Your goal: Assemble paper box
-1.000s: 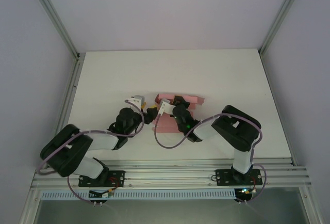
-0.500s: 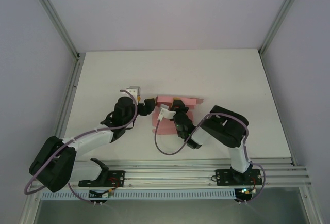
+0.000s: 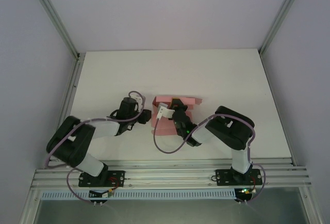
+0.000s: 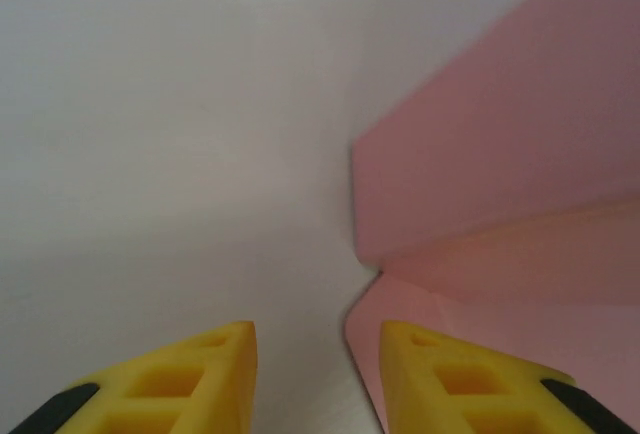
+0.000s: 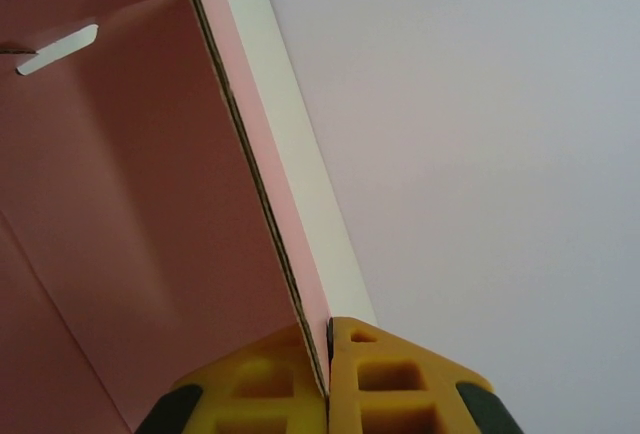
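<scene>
Black-and-white arms [image 3: 101, 129], lilac cables [image 3: 164, 150]

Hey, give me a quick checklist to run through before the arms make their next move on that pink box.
1. Is the right gripper pinching a wall of the paper box: ok.
2. Is the left gripper open, fingers empty: ok.
3. Is the left gripper apart from the card: cannot tell; a flap lies close by one finger.
4. Is the box finished: not ok; a slot has no tab in it.
</scene>
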Action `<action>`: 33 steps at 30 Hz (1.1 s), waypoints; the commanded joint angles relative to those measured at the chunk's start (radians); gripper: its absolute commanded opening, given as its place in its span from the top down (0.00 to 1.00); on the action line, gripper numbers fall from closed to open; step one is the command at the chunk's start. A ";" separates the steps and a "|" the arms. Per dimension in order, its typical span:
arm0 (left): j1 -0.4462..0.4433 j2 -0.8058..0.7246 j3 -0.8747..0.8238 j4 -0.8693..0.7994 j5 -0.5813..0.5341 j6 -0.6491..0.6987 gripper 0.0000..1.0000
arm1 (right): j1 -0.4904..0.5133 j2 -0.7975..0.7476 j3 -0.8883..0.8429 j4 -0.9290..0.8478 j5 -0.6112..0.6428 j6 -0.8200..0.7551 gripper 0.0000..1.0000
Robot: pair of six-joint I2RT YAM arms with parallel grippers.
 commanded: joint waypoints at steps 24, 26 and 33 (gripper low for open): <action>-0.096 0.228 0.032 0.602 -0.135 0.176 0.54 | 0.007 0.029 -0.007 -0.589 -0.195 0.184 1.00; -0.111 0.232 0.026 0.628 -0.119 0.174 0.50 | 0.003 0.030 -0.001 -0.603 -0.199 0.194 1.00; -0.117 0.241 0.026 0.677 -0.057 0.163 0.48 | -0.007 0.000 0.002 -0.658 -0.244 0.229 1.00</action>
